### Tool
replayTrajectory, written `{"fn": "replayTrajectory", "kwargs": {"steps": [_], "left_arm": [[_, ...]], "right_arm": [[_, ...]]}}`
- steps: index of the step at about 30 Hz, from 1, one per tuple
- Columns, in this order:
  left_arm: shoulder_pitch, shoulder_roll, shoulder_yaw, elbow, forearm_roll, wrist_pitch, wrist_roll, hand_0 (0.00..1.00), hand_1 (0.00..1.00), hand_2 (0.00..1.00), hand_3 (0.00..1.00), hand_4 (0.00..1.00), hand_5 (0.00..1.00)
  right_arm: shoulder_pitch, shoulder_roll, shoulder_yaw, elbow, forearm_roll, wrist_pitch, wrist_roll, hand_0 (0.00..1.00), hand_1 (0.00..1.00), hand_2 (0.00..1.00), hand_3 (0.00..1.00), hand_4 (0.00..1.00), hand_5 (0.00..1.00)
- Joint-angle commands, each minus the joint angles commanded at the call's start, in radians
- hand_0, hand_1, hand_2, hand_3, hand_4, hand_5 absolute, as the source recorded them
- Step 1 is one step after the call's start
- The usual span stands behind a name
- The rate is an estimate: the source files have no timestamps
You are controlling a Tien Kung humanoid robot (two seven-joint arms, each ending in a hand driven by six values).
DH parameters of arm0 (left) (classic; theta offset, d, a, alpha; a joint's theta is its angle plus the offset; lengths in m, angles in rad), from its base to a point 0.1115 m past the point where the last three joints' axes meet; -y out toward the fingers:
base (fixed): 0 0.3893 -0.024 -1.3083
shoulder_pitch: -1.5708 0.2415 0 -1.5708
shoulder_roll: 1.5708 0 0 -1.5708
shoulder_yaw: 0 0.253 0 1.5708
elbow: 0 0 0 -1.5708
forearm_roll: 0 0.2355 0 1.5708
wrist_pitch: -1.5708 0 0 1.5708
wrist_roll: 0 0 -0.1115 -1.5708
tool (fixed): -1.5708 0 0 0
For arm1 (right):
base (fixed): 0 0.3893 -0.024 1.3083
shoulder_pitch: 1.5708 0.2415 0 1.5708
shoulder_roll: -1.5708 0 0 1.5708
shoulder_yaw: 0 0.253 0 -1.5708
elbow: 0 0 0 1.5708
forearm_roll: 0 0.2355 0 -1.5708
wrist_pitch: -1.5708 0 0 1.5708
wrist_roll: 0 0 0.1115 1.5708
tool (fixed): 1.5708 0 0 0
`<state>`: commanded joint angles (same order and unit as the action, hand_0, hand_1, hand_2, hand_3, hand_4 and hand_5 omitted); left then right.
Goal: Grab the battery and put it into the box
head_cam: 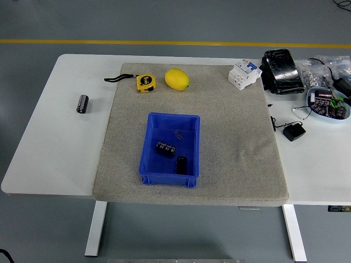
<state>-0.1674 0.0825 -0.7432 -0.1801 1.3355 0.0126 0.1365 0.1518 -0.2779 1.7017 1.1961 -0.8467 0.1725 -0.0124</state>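
A blue box (pixel 149 175) sits on the grey mat (pixel 230 126) near the table's front. Two black cylindrical batteries lie inside it, one near the middle (pixel 165 149) and one by the front wall (pixel 181 165). A small screw-like piece (pixel 179 133) lies in the box's far part. Another black battery (pixel 82 103) lies on the bare white table (pixel 49 148) left of the mat. Neither robot hand is in view.
A yellow tape measure (pixel 145 83) and a lemon (pixel 177 79) lie at the mat's far edge. A white circuit breaker (pixel 244 73), a black wrapped block (pixel 281 71), a bowl of parts (pixel 328 103) and a black adapter (pixel 294 132) stand at the right.
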Motion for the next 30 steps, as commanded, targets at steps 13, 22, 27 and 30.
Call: {"fn": "replayTrajectory", "kwargs": {"steps": [13,22,27,30], "left_arm": [[0.004,-0.001,0.037,-0.009,-0.045,-0.003,0.011,0.62,0.606,0.686,0.718,0.688,0.697],[0.002,-0.005,0.056,-0.012,-0.041,-0.01,0.0,0.626,0.623,0.723,0.726,0.704,0.703],[0.0,-0.007,0.062,-0.013,-0.043,-0.01,-0.003,0.626,0.627,0.724,0.727,0.708,0.704],[-0.008,-0.005,0.072,-0.016,-0.047,-0.013,-0.003,0.626,0.627,0.724,0.727,0.708,0.704]], "right_arm": [[0.059,0.06,-0.033,-0.032,-0.068,-0.065,0.037,0.927,0.874,0.905,0.928,0.998,0.998],[0.069,0.079,-0.082,-0.019,-0.04,-0.123,0.087,0.938,0.882,0.91,0.928,0.998,0.998],[0.07,0.082,-0.122,-0.007,-0.02,-0.166,0.14,0.939,0.87,0.9,0.926,0.998,0.982],[0.071,0.084,-0.139,-0.009,-0.022,-0.172,0.153,0.939,0.87,0.9,0.926,0.998,0.982]]}}
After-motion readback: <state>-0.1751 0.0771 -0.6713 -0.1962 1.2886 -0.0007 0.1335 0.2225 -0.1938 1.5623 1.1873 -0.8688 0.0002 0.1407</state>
